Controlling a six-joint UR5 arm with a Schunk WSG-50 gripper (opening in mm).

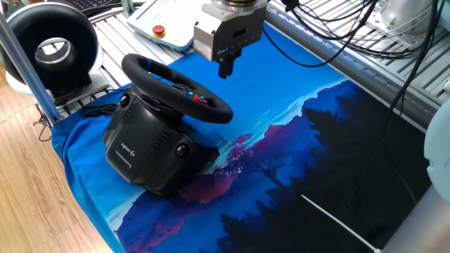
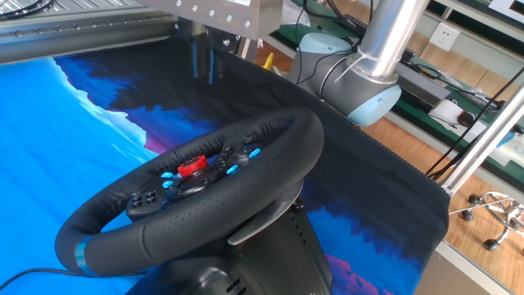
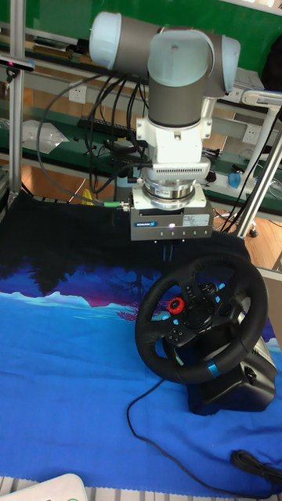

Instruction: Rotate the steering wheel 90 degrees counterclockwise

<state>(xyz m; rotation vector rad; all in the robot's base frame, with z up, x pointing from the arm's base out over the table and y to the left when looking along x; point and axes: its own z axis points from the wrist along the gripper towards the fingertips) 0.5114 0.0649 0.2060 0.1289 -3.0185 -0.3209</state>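
The steering wheel (image 1: pixel 145 68) is a black rim with a red hub button (image 1: pixel 201 100), tilted on a bulky black base (image 1: pixel 144 147) at the left of the blue mat. Its blue stripe (image 2: pixel 79 256) sits at the rim's lower left in the other fixed view and at the lower right (image 3: pixel 213 368) in the tall view. My gripper (image 1: pixel 226 69) hangs in the air just past the rim's far edge, fingers pressed together, shut with nothing between them. It touches nothing, as also shown by the gripper (image 2: pixel 205 65) and the gripper (image 3: pixel 168 252) in the other views.
A black ring-shaped device (image 1: pixel 53 39) with a white centre stands at the back left behind an aluminium post (image 1: pixel 21 56). A white pendant with a red button (image 1: pixel 159 29) lies behind the wheel. A black cable (image 1: pixel 91 109) trails left of the base. The arm's base (image 2: pixel 352 82) stands at the far table edge.
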